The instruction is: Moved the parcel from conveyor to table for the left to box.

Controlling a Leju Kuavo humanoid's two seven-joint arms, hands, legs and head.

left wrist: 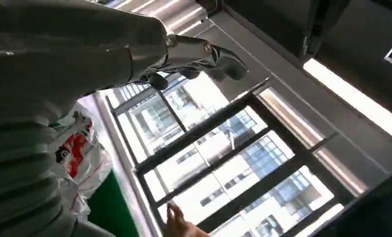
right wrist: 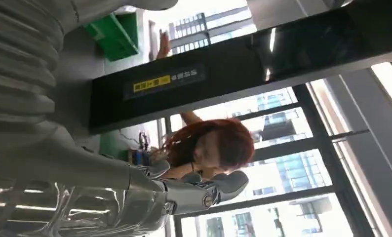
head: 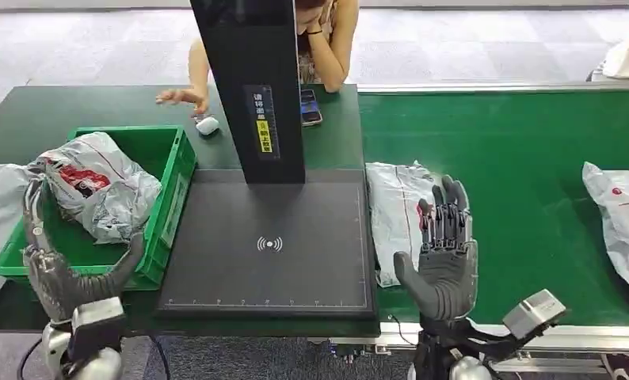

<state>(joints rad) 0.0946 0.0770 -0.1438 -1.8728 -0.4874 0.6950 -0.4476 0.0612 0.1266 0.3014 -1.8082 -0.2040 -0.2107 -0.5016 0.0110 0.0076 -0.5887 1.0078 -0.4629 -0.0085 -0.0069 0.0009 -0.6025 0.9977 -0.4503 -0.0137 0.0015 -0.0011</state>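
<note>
Nearest the robot, the left hand is raised at the front of the green box, fingers spread and holding nothing. The right hand is also raised, palm up, fingers apart and empty, over the near edge of the conveyor. Just behind it a grey parcel lies flat on the belt, touching the edge of the black scanner surface; it is not on the surface. Inside the box lies another parcel. A third one waits further right on the belt. In my judgement, one parcel is boxed and the next waits for moving. Far behind, a person leans on the surface.
</note>
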